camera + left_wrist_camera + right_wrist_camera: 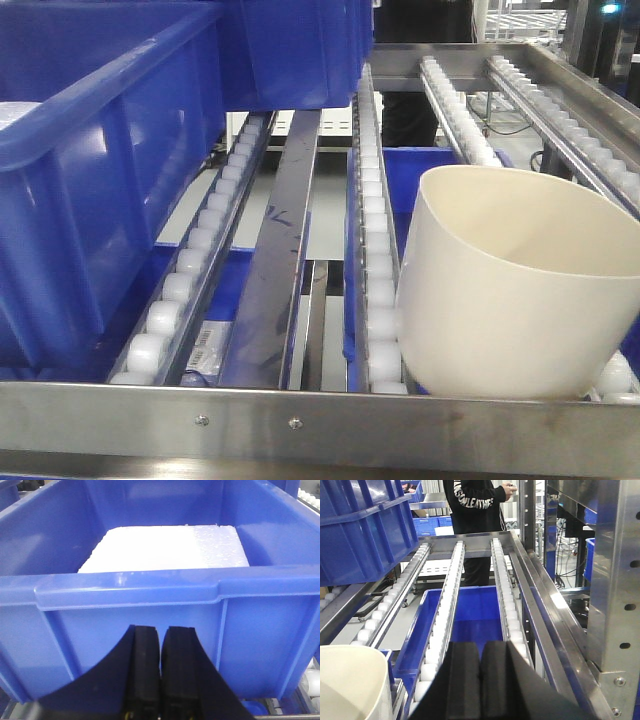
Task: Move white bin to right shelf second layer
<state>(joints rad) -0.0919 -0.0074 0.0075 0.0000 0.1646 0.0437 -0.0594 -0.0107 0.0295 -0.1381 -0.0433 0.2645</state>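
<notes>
- Bin (510, 290) sits on the roller level (380, 300) of the shelf, at its front right, just behind the steel lip (300, 425). Judged from this, the placing looks essentially done (whether this is the second layer cannot be checked from these views, though a blue crate shows on a level beneath).
- Its base rests on the roller tracks; its left wall stands right against the middle track. The right edge runs out of the front view, so seating on that side is unconfirmed.
- Orientation: mouth up, axis near vertical but tipped, the rim sloping down towards the right and the opening tilted a little to the camera. It is round, so no real long axis across; the walls taper to the base.
- Neither hand touches the bin. Right hand (480, 680) has its fingers pressed together, holding nothing, and sits just right of the bin's rim (355, 660), seen low left in the right wrist view.
- Left hand (160, 675) also has its fingers together and empty, facing the wall of a blue crate (150, 595) holding a white foam block (165, 547).
- Left to do, as a judgement: possibly settle the bin flat or push it further in, then pull the arms clear.
- A person (470, 505) stands beyond the far end of the shelf.
</notes>
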